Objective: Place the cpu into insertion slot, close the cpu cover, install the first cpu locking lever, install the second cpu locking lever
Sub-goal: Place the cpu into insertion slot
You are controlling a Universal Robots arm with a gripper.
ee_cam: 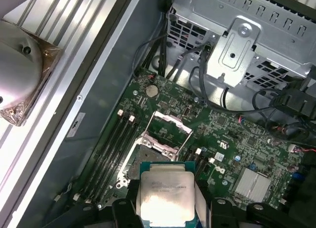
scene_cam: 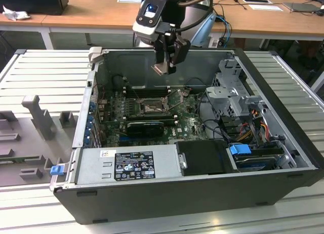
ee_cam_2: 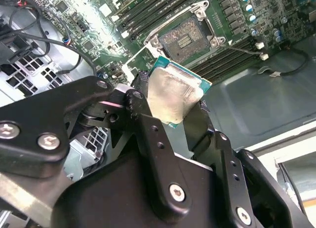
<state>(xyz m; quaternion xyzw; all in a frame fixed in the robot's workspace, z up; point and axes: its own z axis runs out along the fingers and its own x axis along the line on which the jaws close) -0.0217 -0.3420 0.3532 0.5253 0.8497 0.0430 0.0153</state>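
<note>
Cpu (ee_cam_2: 175, 95) between the jaws, above the insertion slot (ee_cam_2: 185, 38)

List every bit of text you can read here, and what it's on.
On the chip: faint print lines, too blurred to read.
On the power supply: a black label and a white sticker, both too small to read.
On the case wall: a grey sticker, unreadable.
No text can be quoted.

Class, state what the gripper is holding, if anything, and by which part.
The cpu, pinched at two opposite edges by the gripper.
</note>
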